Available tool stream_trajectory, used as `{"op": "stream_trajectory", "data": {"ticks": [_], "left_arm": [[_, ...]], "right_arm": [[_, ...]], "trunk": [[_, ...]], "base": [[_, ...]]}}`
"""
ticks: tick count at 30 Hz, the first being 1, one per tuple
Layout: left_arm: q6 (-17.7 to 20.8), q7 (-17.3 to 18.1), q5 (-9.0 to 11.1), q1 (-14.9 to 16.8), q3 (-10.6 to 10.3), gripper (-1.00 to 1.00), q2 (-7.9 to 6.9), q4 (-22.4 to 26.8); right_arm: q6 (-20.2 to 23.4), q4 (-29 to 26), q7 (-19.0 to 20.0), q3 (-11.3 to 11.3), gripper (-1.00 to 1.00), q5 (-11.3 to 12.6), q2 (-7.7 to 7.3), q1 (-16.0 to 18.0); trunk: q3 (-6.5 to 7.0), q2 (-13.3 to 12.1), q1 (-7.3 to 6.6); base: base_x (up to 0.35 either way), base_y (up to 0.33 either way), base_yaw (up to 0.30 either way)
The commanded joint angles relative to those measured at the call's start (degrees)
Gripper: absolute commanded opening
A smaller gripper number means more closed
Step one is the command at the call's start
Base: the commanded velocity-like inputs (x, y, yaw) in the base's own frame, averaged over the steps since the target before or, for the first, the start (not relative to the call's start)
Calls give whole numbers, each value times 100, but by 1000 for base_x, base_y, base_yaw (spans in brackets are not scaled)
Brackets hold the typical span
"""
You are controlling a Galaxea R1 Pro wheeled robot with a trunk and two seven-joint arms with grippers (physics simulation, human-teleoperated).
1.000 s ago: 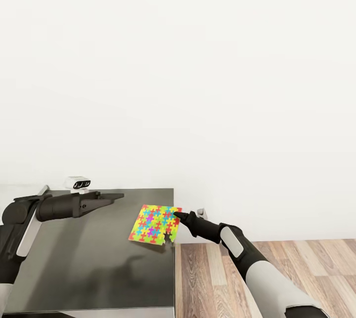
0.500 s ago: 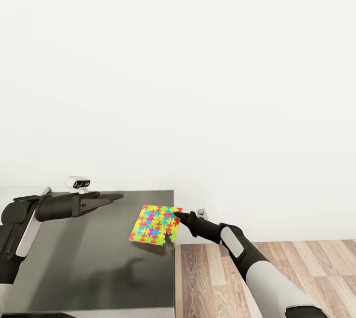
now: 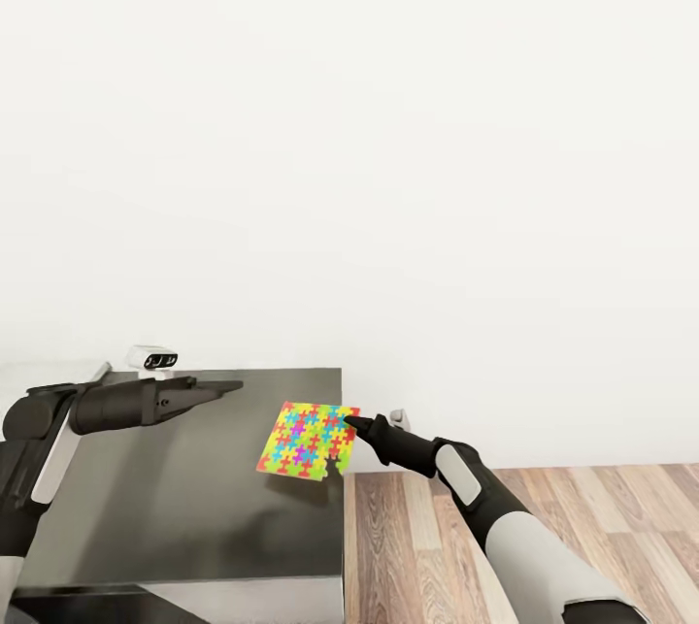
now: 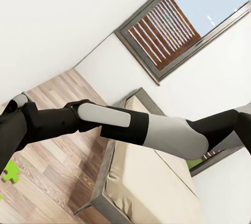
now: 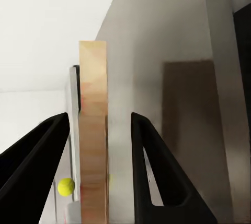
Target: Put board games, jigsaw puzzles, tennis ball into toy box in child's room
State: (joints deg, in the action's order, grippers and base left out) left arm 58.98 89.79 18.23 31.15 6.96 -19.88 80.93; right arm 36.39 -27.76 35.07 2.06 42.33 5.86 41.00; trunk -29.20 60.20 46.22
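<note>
Puzzle: one jigsaw puzzle (image 3: 308, 441) is seen in the head view, lifted and tilted above the far right corner of the dark table (image 3: 184, 517); its shadow is thrown on the surface beneath.
Right end effector (image 3: 351, 423): placed at the sheet's right edge. In the right wrist view the sheet is met edge-on as a tan strip (image 5: 93, 130) between the two dark fingers (image 5: 151, 166), with a gap visible on each side. Contact cannot be confirmed there; the lifted pose suggests a grip, but whether the fingers are closed on it cannot be told.
Left end effector (image 3: 233, 384): held level above the table, well apart from the puzzle; nothing is carried, and how far the fingers are parted cannot be told.
Tennis ball (image 5: 66, 186): a small yellow ball is made out beyond the sheet in the right wrist view.
Bed (image 4: 151, 182): beige mattress with dark frame, seen past the right arm in the left wrist view, below a window (image 4: 180, 23).
Toy box: its place cannot be given from these views.
Risk, slip: a thin sheet held by one edge is judged likely to pivot or slide out if the arm is swung quickly.
Risk, drop: wooden floor (image 3: 544, 527) lies directly beside the table edge; a lost grip there would mean a hard floor pickup.
Risk, catch: the low corner could be dragged on the table if the arm is lowered.
</note>
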Motion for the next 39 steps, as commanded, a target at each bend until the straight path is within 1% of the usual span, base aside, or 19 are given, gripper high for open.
{"op": "stream_trajectory", "data": {"ticks": [1, 11, 17, 33, 39], "left_arm": [[61, 21, -4, 2, -1, 100, 0, 4], [61, 21, -4, 5, -1, 100, 0, 8], [56, 21, -4, 5, -4, 100, 1, 9], [53, 21, -4, 5, -10, 100, 2, 10], [49, 21, -4, 5, -10, 100, 2, 10]], "right_arm": [[17, -1, -4, 5, -100, 29, 5, -1], [3, -66, 0, -9, -100, 34, 45, -4], [8, -255, 9, -8, -100, 43, 23, -9], [8, -309, 26, -32, -100, 73, -7, -13], [23, -309, 23, 0, -100, 77, -26, -13]], "trunk": [[13, -38, -23], [192, -439, -243], [300, -680, -375], [587, -1322, -726], [695, -1562, -858]], "base": [[-22, 0, 0], [-5, 0, 0], [0, 0, 0], [0, 0, 0], [0, 0, 0]]}}
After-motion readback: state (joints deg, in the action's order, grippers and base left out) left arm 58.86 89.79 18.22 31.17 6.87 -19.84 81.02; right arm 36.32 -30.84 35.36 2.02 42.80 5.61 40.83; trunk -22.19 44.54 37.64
